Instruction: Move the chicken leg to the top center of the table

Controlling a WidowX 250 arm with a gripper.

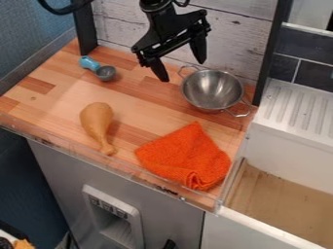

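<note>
My gripper hangs over the back of the wooden table, its two black fingers spread apart with nothing between them. The brown chicken leg lies at the front left of the table, its thick end toward the back and its thin bone end pointing toward the front edge. It is well below and to the left of the gripper in the view, apart from it.
A metal colander stands at the back right, close to the gripper's right side. A blue-handled scoop lies at the back left. An orange cloth covers part of the front right, beside the sink.
</note>
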